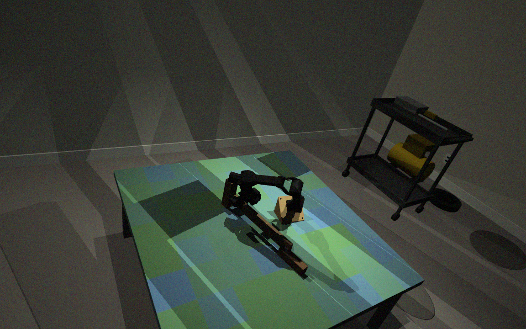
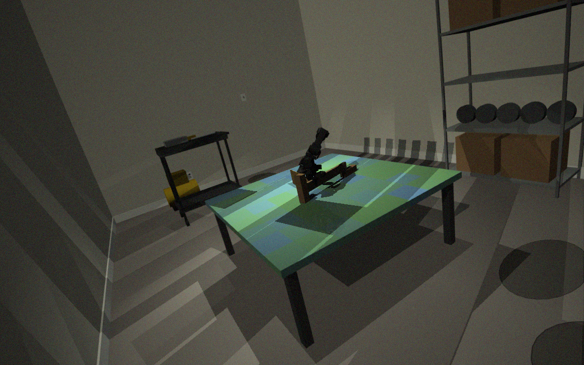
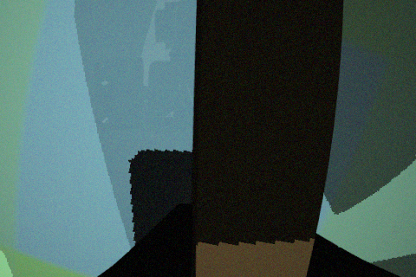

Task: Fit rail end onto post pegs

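Note:
The rail (image 1: 269, 229) (image 2: 333, 172) (image 3: 266, 95) runs from the post toward the footboard block, mostly in shadow, and looks about level above the table. Its far end is at the low footboard block (image 1: 298, 266) (image 2: 352, 169); the bracket is too dark to make out. The upright wooden post (image 1: 227, 195) (image 2: 302, 186) stands at the rail's near end. My gripper (image 1: 243, 205) (image 3: 222, 217) is shut on the rail close to the post. The arm covers part of this end in the top view. The pegs and holes are hidden, and I cannot tell whether rail and post touch.
A tan wedge-shaped block (image 1: 282, 207) stands beside the rail, at the base of the arm. The patchwork table (image 1: 199, 286) (image 2: 285, 254) carries everything. A dark cart (image 1: 395, 180) (image 2: 194, 142) and a shelf rack (image 2: 516, 124) stand away from it.

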